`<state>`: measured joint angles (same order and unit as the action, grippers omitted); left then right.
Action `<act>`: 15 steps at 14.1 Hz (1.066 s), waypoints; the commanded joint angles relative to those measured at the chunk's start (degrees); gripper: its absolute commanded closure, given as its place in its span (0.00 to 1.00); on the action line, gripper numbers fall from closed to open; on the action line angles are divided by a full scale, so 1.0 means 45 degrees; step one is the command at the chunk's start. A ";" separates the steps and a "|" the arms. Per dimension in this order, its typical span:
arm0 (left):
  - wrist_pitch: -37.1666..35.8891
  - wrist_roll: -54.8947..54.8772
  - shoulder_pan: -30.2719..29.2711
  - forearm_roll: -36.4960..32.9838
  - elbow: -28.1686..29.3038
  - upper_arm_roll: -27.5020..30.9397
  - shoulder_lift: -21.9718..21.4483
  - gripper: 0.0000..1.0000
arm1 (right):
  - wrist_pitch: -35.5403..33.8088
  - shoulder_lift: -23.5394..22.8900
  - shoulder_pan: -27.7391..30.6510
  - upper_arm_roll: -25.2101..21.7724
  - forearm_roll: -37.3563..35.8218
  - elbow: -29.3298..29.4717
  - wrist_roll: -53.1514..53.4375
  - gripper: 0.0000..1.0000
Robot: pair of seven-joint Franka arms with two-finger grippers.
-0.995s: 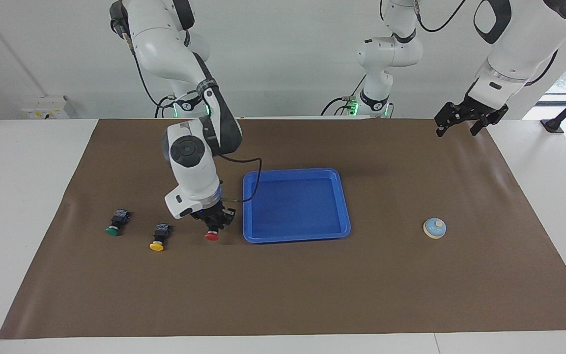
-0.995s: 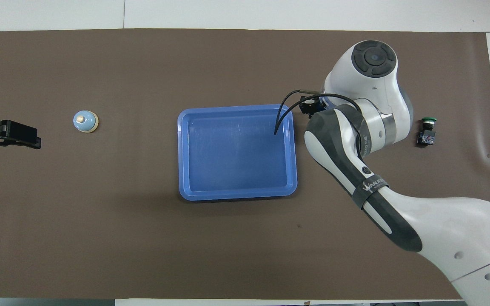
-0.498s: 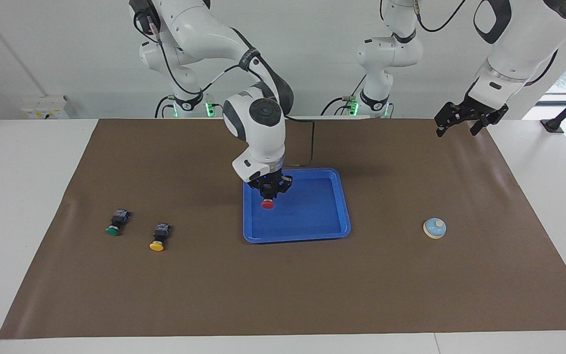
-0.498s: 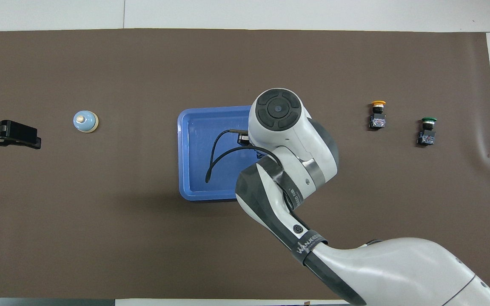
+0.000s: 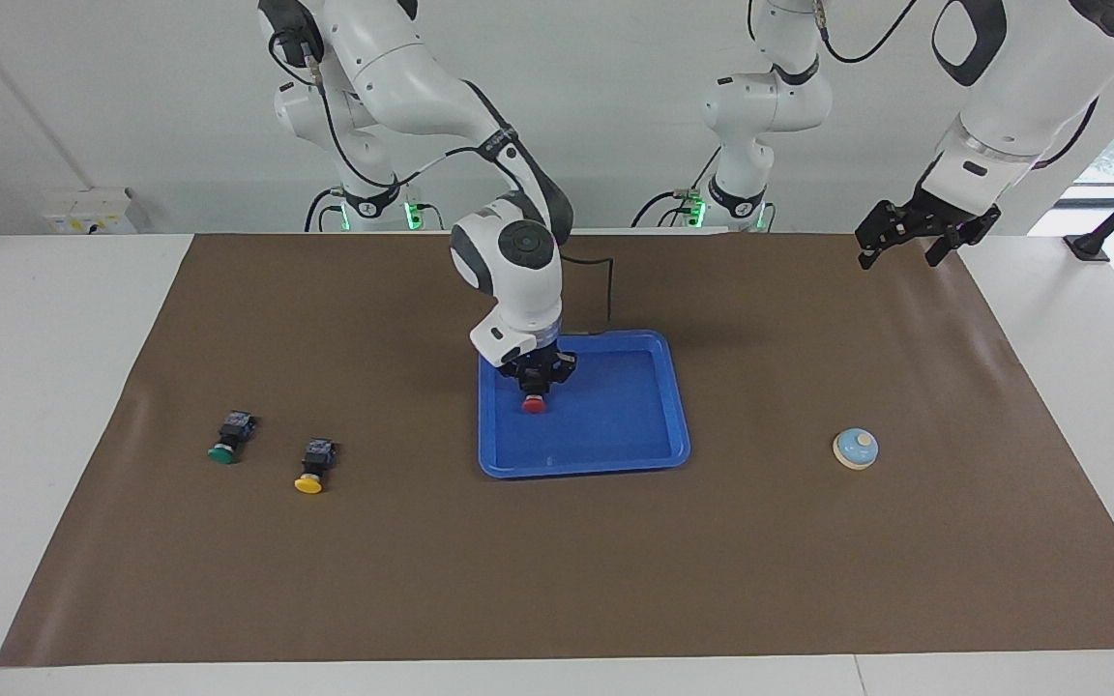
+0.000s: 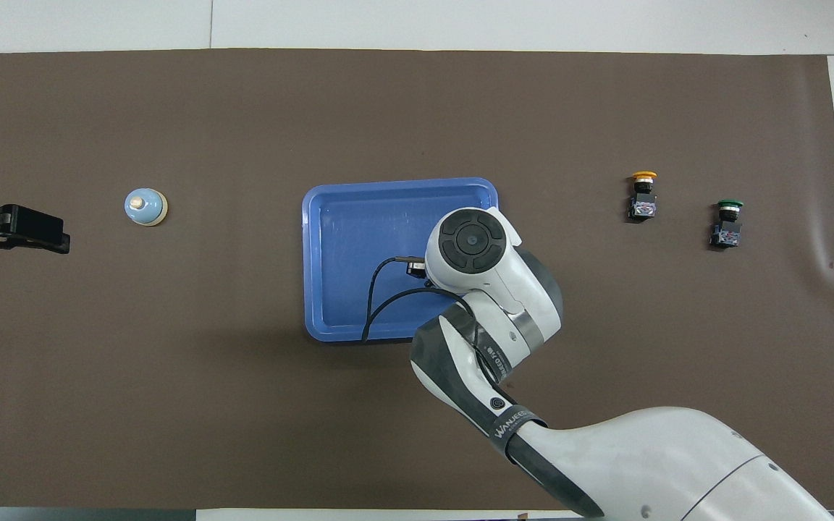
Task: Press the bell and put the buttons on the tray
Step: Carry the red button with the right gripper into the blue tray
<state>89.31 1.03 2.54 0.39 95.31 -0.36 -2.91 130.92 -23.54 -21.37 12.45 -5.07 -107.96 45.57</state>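
Moved: your right gripper [image 5: 535, 379] is carrying the red button [image 5: 534, 403] off the mat and lowering it over the tray [image 5: 615, 462].
Right grip: fingers are clamping the black body, cap hanging down.
Left gripper [image 5: 913, 242]: you're waiting, jaws wide, nothing held, over the mat's left edge.
Remaining: yellow button [image 5: 311, 476] and green button [image 5: 225, 447] are lying at the right arm's end.
Bell [image 5: 855, 448]: sitting near the left arm's end.
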 commanded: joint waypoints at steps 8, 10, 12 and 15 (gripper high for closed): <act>-0.0160 0.0084 0.0001 0.0188 -0.0066 0.0061 0.0001 0.00 | 0.0400 0.0486 0.0491 0.0006 0.0093 -0.0735 0.0516 1.00; -0.0160 0.0084 0.0001 0.0188 -0.0066 0.0061 0.0001 0.00 | 0.0361 0.0486 0.0491 0.0006 0.0093 -0.0716 0.0674 0.09; -0.0160 0.0084 -0.0018 0.0188 -0.0066 0.0061 0.0001 0.00 | 0.0147 0.0563 0.0511 0.0006 0.0093 -0.0540 0.1199 0.00; -0.0160 0.0084 -0.0018 0.0188 -0.0066 0.0061 0.0001 0.00 | -0.1565 0.1031 0.1133 0.0006 0.0093 0.0451 0.1359 0.00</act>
<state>89.31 1.03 2.54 0.39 95.31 -0.36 -2.91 129.30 -21.46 -18.88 12.16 -5.08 -108.41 51.12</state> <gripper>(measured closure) 0.000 0.141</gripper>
